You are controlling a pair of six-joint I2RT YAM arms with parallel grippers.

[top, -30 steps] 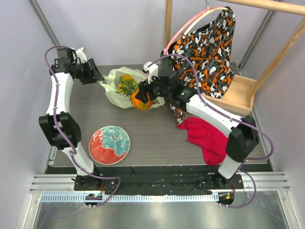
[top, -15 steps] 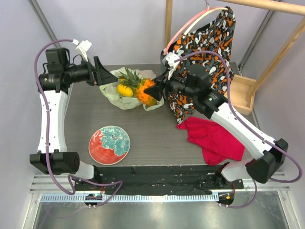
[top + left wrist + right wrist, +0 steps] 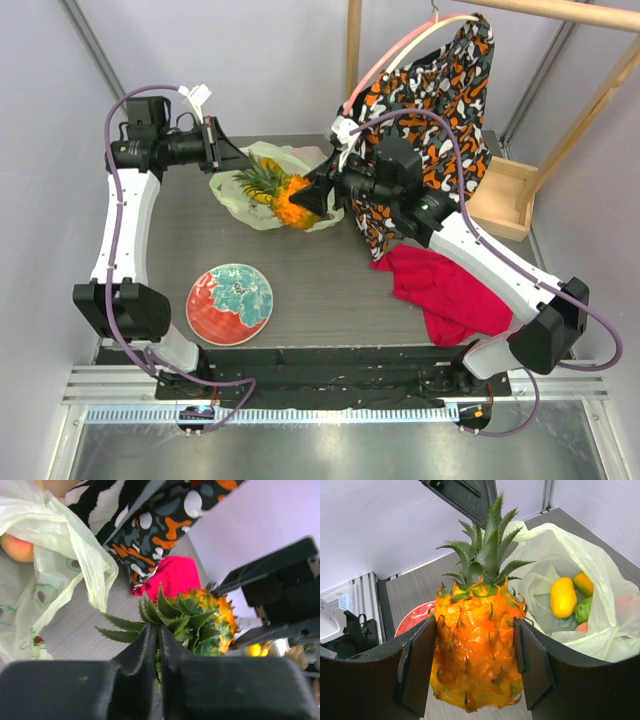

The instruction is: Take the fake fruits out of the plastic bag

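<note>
Pineapple [image 3: 475,650] gripped in right hand [image 3: 475,667] by bag [image 3: 600,580]; left hand [image 3: 156,655] closed nr it.

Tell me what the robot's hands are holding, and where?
The pineapple. Right gripper squeezes its orange body; left gripper pinches its green leaves.

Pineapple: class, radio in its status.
Right tool shut on pineapple body. Left tool pinching its leaves. Pineapple out of plastic bag; other fruits inside. Nothing blocking.

Left arm [image 3: 122,215] and right arm [image 3: 485,262] stand raised, forearms level, pointing at each other. Left gripper [image 3: 240,165] jaws pinch the pineapple [image 3: 475,645] leaves; right gripper [image 3: 308,199], 2 jaws, clamps its body.
</note>
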